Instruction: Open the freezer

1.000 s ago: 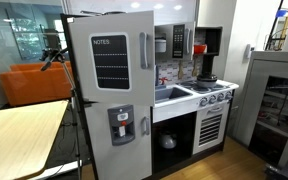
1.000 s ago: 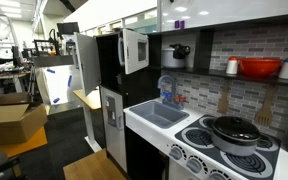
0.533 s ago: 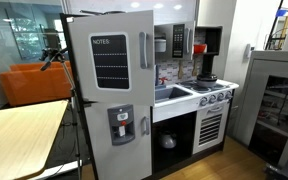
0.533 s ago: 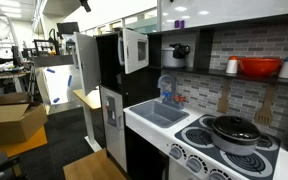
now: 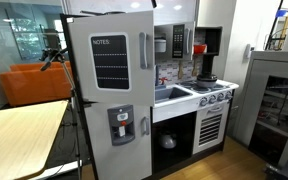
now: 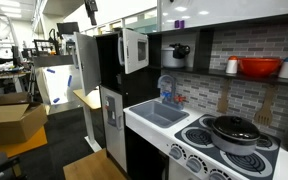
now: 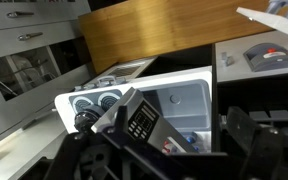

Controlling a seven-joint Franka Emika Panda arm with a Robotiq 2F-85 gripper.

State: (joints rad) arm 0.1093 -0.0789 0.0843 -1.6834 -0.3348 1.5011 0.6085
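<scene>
Freezer (image 5: pixel 109 60) interior partly visible, gripper (image 6: pixel 90 6) cropped at top edge

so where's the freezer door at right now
In an exterior view the freezer stands left of centre, directly above the dispenser door and left of the microwave.

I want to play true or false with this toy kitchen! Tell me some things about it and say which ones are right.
1. The freezer door has a black panel that says NOTES. True.
2. The sofa behind the wooden table is blue. False: it is orange.
3. A red bowl sits up above the stove. True.
4. Nothing stands on the stove. False: a dark pot with a lid is on it.
</scene>
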